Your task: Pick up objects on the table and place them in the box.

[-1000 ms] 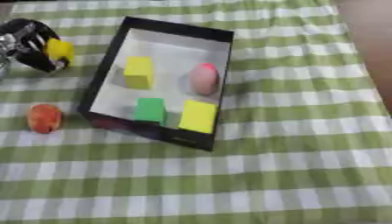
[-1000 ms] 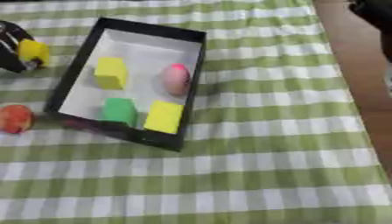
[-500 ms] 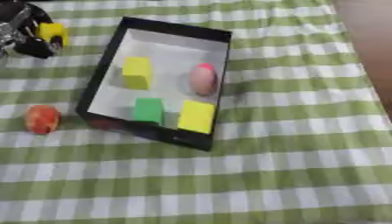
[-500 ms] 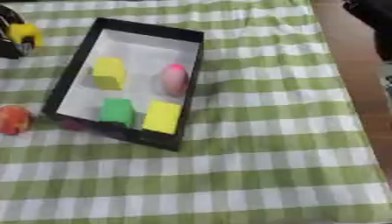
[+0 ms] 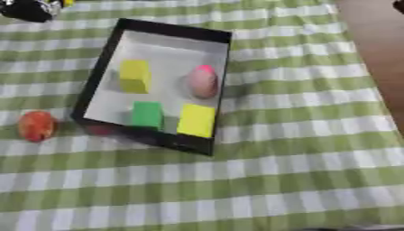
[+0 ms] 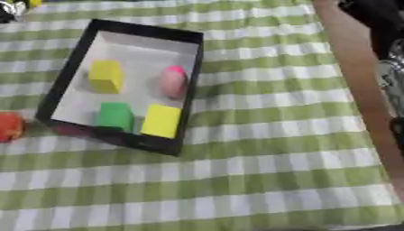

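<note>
The black box (image 5: 225,76) with a white floor lies in the middle of the checked cloth. Inside it are a yellow block (image 5: 135,76), a pink egg-shaped thing (image 5: 204,81), a green block (image 5: 147,114) and a second yellow block (image 5: 196,120). An orange-red round fruit (image 5: 36,126) lies on the cloth left of the box. My left hand (image 5: 28,8) is at the top left corner, beyond the box, curled on a small yellow object (image 5: 67,2) that is mostly cut off by the edge. Dark and silver parts of my right arm (image 6: 385,27) show at the right edge.
A small reddish patch (image 5: 98,130) shows on the outside of the box's front wall, near its left corner. The green-and-white checked cloth (image 5: 300,149) runs bare to the right and in front of the box. A brown strip (image 5: 371,40) borders the cloth on the right.
My left hand has carried the yellow object up and away to the far left corner of the view. The box, its contents and the orange-red fruit have stayed put.
</note>
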Controlling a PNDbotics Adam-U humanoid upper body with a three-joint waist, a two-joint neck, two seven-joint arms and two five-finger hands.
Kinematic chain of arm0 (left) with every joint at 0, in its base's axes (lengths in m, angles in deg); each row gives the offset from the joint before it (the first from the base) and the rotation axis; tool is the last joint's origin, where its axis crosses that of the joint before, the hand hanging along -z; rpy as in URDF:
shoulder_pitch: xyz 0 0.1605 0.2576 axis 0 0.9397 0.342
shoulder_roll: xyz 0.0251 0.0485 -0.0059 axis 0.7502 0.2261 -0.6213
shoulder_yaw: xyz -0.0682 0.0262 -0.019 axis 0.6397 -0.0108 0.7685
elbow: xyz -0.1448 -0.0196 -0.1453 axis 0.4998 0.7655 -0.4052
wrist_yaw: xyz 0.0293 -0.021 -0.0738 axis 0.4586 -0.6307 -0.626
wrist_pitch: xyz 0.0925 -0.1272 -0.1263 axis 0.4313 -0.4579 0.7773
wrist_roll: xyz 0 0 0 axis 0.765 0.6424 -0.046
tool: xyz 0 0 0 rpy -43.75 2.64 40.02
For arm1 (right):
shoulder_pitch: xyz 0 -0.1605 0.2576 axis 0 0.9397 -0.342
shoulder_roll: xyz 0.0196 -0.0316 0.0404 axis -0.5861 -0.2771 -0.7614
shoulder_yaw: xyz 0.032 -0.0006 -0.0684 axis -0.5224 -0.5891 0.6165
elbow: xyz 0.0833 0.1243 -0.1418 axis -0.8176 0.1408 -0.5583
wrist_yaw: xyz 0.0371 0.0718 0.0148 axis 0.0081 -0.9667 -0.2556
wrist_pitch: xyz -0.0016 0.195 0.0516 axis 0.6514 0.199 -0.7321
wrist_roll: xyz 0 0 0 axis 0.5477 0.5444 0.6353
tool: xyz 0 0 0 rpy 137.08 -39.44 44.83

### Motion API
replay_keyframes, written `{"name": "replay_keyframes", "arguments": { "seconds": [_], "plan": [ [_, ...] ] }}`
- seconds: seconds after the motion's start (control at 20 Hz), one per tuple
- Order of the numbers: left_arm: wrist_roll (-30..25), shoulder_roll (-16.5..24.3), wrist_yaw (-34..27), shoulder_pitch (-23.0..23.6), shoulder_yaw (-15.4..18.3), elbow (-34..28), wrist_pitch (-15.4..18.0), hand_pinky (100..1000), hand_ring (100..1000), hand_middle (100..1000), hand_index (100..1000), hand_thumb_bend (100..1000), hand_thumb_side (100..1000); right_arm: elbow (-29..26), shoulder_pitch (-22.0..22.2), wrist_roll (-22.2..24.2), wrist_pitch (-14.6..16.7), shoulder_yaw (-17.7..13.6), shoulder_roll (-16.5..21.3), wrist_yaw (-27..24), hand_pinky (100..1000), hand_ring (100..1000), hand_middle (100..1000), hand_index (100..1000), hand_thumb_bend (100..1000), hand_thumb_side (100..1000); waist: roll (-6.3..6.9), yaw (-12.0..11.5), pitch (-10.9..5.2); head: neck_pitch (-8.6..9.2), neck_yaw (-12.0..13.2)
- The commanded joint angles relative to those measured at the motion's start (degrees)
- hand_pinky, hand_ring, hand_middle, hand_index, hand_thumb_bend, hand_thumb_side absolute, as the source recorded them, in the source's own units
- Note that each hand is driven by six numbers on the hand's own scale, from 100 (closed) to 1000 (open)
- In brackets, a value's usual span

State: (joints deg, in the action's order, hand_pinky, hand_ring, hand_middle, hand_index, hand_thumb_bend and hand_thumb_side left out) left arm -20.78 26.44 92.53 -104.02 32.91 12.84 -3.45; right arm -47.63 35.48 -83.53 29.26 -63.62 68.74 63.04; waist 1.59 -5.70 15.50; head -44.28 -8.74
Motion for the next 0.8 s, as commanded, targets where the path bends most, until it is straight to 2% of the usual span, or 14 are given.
{"name": "replay_keyframes", "arguments": {
  "seconds": [0.05, 0.2, 0.3, 0.4, 0.55, 0.8],
  "plan": [
    [-1.7, 1.5, -2.6, -1.6, -1.9, -5.1, 2.3, 628, 569, 529, 613, 140, 100, -1.0, -0.7, 0.0, 0.3, -0.8, 1.4, -0.2, 920, 799, 683, 776, 356, 307, -0.06, 0.1, -1.87, 0.16, -0.4],
    [-4.2, 0.5, -4.3, -2.6, -5.7, -9.3, 4.5, 629, 569, 532, 612, 156, 100, -1.0, -0.9, 0.1, 0.3, -0.7, 1.4, -0.3, 920, 799, 683, 776, 355, 306, 0.02, 0.5, -1.97, 0.16, -0.3],
    [-5.9, 0.2, -5.0, -3.0, -8.5, -12.2, 4.3, 630, 573, 534, 613, 167, 100, -1.0, -0.9, 0.1, 0.3, -0.8, 1.5, -0.3, 919, 799, 682, 776, 356, 304, 0.1, 0.6, -2.04, 0.16, -0.2],
    [-7.6, 0.0, -5.5, -3.1, -10.8, -15.0, 3.0, 630, 575, 536, 614, 180, 100, -1.0, -1.0, 0.0, 0.4, -0.9, 1.5, -0.3, 920, 799, 682, 776, 355, 304, 0.19, 0.7, -2.1, 0.16, 0.0],
    [-10.3, 0.1, -5.5, -2.8, -12.5, -18.5, 0.5, 629, 577, 538, 615, 197, 100, -1.0, -1.0, -0.2, 0.5, -0.9, 1.6, -0.4, 920, 799, 682, 776, 356, 303, 0.32, 0.8, -2.13, 0.16, 0.3],
    [-14.2, -0.2, -4.2, -2.3, -15.6, -17.2, -3.7, 634, 582, 543, 616, 231, 100, -1.0, -0.9, -0.3, 0.5, -0.9, 1.6, -0.4, 920, 799, 682, 776, 356, 304, 0.56, 1.1, -2.12, 0.16, 0.6]
  ]
}}
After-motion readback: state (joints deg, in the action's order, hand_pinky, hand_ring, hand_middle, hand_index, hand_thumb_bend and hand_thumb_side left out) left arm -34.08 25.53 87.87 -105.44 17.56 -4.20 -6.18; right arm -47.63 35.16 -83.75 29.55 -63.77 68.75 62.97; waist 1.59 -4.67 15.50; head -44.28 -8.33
